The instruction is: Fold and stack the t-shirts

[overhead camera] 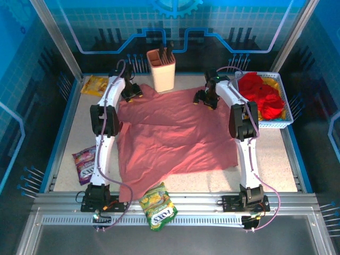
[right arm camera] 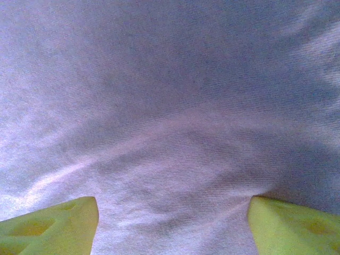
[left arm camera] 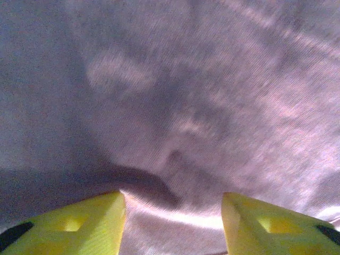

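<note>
Two arms reach over the pink shirt, jaws apart

Both arms stretch from their bases at the near edge toward the far side of the table [overhead camera: 271,159], elbows raised and wrists bent down. The left gripper [overhead camera: 131,94] sits low on the far left corner of the pink shirt [overhead camera: 175,141]. The right gripper [overhead camera: 204,101] sits on its far right part. In the left wrist view the left gripper [left arm camera: 174,223] has its yellow fingers [left arm camera: 79,223] apart, with a low ridge of cloth between them. In the right wrist view the right gripper [right arm camera: 172,223] is spread wider on smoother cloth, with nothing pinched.

The pink shirt lies spread across the middle of the table. Its length runs roughly far to near, slightly skewed, with a crease across its upper half. Its far edge is just beside the tan holder [overhead camera: 161,69].

Bare table shows right of the shirt and along its near edge. Red and yellow shirts [overhead camera: 263,95] are heaped in the light blue basket [overhead camera: 276,125] at far right. Snack packets lie at far left [overhead camera: 94,85], near left [overhead camera: 85,164] and on the front rail [overhead camera: 156,204]
</note>
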